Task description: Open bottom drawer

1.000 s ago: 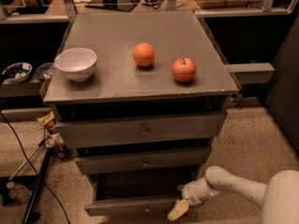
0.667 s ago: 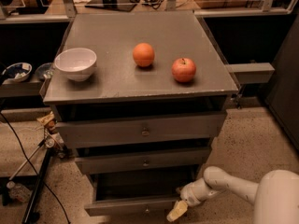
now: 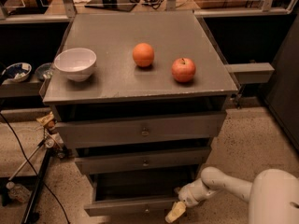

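Grey metal bottom drawer (image 3: pixel 124 206) sits lowest under the tabletop (image 3: pixel 117 34), pulled partly out. The end effector (image 3: pixel 176 211) is at the right end of the drawer front; whether it is open or closed cannot be determined. The tabletop carries a white bowl (image 3: pixel 75 63), an orange (image 3: pixel 143 54) and an apple (image 3: pixel 183 69).

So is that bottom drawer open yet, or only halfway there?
Mostly done: the bottom drawer already sticks out past the two drawers above, its dark inside showing. In hand: the gripper sits by the front's right end. Left: perhaps a little more pull, then backing away.
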Controlling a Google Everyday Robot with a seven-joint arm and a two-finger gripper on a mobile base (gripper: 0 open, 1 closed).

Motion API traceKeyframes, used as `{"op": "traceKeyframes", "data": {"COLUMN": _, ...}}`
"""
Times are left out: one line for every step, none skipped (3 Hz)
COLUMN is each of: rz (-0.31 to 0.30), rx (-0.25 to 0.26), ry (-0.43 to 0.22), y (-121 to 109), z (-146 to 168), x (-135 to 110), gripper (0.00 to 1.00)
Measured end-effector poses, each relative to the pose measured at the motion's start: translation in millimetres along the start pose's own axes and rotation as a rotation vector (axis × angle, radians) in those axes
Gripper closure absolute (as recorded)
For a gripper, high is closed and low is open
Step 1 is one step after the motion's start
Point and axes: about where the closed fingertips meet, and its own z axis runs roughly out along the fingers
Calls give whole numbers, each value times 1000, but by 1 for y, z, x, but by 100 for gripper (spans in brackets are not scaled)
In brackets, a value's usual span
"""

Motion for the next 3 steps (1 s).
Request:
{"op": "traceKeyframes", "data": {"rz": -43, "rx": 35, "ry": -8, "y": 1, "z": -13, "x": -12, "gripper": 0}}
{"op": "traceKeyframes", "data": {"rz": -101, "rx": 126, "ry": -34, "y": 4, "z": -45, "x": -35, "gripper": 0}}
{"op": "traceKeyframes", "data": {"rz": -101, "rx": 138, "ry": -28, "y": 2, "z": -43, "x": -36, "gripper": 0}}
